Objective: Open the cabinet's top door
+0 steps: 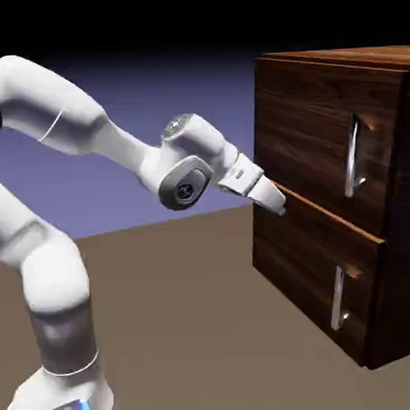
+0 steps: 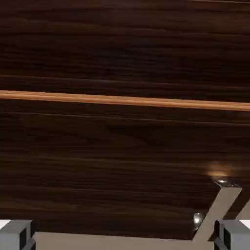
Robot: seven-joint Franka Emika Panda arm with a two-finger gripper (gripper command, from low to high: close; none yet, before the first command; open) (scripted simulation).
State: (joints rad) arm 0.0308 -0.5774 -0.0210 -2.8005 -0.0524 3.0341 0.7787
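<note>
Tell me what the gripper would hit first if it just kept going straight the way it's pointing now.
Most likely the cabinet front. The open gripper points at the wood near the seam between the top door and the lower panel, well aside of either silver handle. The hand view shows wood straight ahead, though depth is unclear.

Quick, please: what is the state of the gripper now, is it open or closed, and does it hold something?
Gripper: open, holding nothing; it points at the cabinet front, near the seam between the two panels, away from the handles.
</note>
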